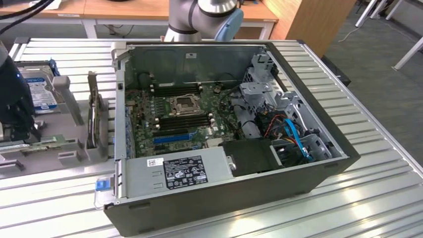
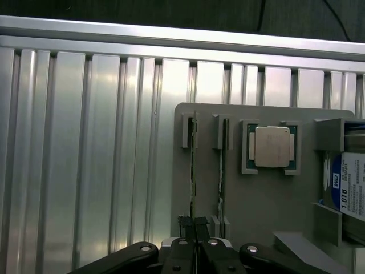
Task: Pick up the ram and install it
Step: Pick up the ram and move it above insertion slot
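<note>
Claw (image 2: pixel 194 225): nearest the wrist lens, at 6 o'clock of that view; fingers pinched nearly together over the near end of one slotted board. Whether they truly clamp it or merely rest at its edge, cannot tell.
Ram (image 2: pixel 193 171): thin green stick standing on edge in a slot of the grey holder tray (image 2: pixel 262 194), running from the claw toward 12 o'clock. A second stick (image 2: pixel 221 171) stands in the neighbouring slot, just beside it at 3 o'clock.
Processor chip (image 2: pixel 272 146): square, silver, seated in its own recess at about 2 o'clock of the claw.
Hard drive (image 2: pixel 351 191): blue-labelled, upright at the tray's 3 o'clock edge.
Computer case (image 1: pixel 231 124): open on the slatted tabletop (image 1: pixel 370 198), motherboard exposed, dark memory slots (image 1: pixel 184 120) beside the socket; close beside the tray, at 3 o'clock of it in the exterior view.
Risk, grip: hold sits at one end only; likely to tilt or jam the ram in its slot on lifting.
Risk, neighbour: second stick close enough to be snagged or dragged.
Risk, seating: a crooked stick probably misses the narrow slot or strikes the case wall.
</note>
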You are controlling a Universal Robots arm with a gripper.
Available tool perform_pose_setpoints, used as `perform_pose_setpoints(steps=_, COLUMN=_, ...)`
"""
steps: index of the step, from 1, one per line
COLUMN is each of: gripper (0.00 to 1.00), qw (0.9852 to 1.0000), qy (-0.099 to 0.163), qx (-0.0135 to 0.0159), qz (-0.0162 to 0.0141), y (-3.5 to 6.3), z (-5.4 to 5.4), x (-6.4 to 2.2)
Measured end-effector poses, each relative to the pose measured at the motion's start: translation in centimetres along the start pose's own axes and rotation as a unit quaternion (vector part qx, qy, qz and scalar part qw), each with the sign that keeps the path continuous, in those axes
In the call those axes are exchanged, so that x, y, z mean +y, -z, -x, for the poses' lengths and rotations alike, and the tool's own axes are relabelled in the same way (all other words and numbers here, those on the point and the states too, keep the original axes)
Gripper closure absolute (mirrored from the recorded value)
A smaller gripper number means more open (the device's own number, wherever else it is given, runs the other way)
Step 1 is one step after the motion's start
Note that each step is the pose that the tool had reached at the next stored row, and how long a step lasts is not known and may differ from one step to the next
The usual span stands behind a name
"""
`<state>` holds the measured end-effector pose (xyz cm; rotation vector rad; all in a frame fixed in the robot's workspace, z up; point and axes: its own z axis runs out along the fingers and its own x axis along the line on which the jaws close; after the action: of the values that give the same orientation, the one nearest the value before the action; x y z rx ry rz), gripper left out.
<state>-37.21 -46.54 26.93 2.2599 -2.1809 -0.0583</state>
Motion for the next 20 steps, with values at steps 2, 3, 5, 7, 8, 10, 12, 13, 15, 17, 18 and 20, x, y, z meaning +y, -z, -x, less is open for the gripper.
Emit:
perform_pose_setpoints(steps=2, gripper=0.88, qw=1.0000, qy=0.000, qx=0.0000, qz=0.0000, y=0.71, z=0.0, x=0.02)
perform_pose_setpoints(steps=3, gripper=0.88, qw=1.0000, qy=0.000, qx=0.0000, qz=0.0000, y=1.02, z=0.0, x=0.02)
perform_pose_setpoints(steps=5, gripper=0.88, qw=1.0000, qy=0.000, qx=0.0000, qz=0.0000, y=1.79, z=0.0, x=0.05)
perform_pose_setpoints(steps=7, gripper=0.88, qw=1.0000, qy=0.000, qx=0.0000, qz=-0.0001, y=2.59, z=0.1, x=0.07)
perform_pose_setpoints(steps=8, gripper=0.88, qw=1.0000, qy=0.000, qx=0.0000, qz=0.0000, y=2.99, z=0.1, x=0.08)
perform_pose_setpoints(steps=10, gripper=0.88, qw=1.0000, qy=0.000, qx=0.0000, qz=0.0000, y=3.91, z=0.1, x=0.10)
perform_pose_setpoints(steps=12, gripper=0.88, qw=1.0000, qy=0.000, qx=0.0000, qz=0.0000, y=4.82, z=0.1, x=0.13)
perform_pose_setpoints(steps=13, gripper=0.88, qw=1.0000, qy=0.000, qx=0.0000, qz=0.0000, y=5.27, z=0.1, x=0.14)
perform_pose_setpoints(steps=15, gripper=0.88, qw=1.0000, qy=0.000, qx=0.0000, qz=0.0000, y=6.13, z=0.2, x=0.16)
perform_pose_setpoints(steps=17, gripper=0.88, qw=1.0000, qy=0.000, qx=0.0000, qz=0.0000, y=6.86, z=0.2, x=0.18)
perform_pose_setpoints(steps=18, gripper=0.88, qw=1.0000, qy=0.000, qx=0.0000, qz=0.0000, y=7.16, z=0.2, x=0.18)
perform_pose_setpoints(steps=20, gripper=0.88, qw=1.0000, qy=0.000, qx=0.0000, qz=0.0000, y=7.69, z=0.2, x=0.20)
